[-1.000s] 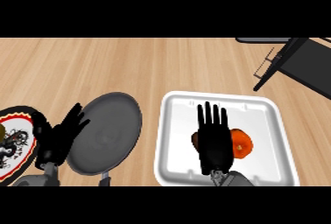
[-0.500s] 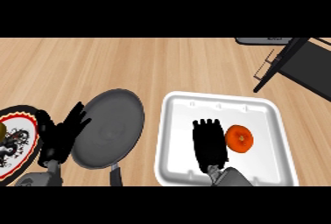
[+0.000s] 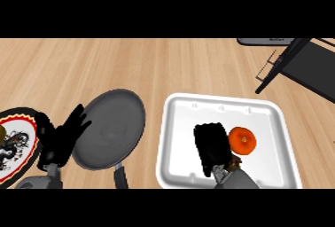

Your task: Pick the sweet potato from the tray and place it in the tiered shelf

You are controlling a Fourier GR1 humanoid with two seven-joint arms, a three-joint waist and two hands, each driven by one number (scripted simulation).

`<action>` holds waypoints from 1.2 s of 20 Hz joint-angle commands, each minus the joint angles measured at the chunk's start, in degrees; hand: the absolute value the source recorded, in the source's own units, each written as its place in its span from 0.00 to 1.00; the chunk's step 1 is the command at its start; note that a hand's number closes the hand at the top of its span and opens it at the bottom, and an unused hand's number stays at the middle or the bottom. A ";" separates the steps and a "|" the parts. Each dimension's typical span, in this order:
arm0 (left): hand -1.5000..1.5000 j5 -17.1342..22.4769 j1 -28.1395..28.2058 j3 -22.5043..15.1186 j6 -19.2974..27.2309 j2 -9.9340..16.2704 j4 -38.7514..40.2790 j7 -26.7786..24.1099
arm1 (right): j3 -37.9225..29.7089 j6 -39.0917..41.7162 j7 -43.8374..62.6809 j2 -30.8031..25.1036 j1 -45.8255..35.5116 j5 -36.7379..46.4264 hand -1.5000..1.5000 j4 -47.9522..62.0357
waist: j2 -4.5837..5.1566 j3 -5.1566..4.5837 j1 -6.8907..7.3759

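Right hand, fingers curled, touches the sweet potato on the white tray.

Looking steeply down on a light wood-grain counter, planks running up and down the view. Lying at the left, a grey pan, near a patterned plate at the edge. Showing at the top right, a dark flat item, only partly in view. Even light, soft shadows.
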 commanded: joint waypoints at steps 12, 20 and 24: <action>0.50 0.83 0.57 1.03 -1.73 0.92 0.85 1.77 | -27.13 -9.60 20.09 4.25 -12.88 -15.59 1.00 -11.45 | 0.96 0.24 -0.38; 0.50 0.02 2.39 1.39 -1.75 0.81 0.58 -0.02 | -28.54 3.82 34.80 0.06 -22.89 -6.68 1.00 -30.13 | 0.57 0.18 -0.98; 0.50 1.08 1.55 2.36 -2.20 0.71 0.11 0.79 | -37.21 10.38 35.22 -3.53 -32.77 -9.26 1.00 -27.83 | 0.90 0.21 -0.34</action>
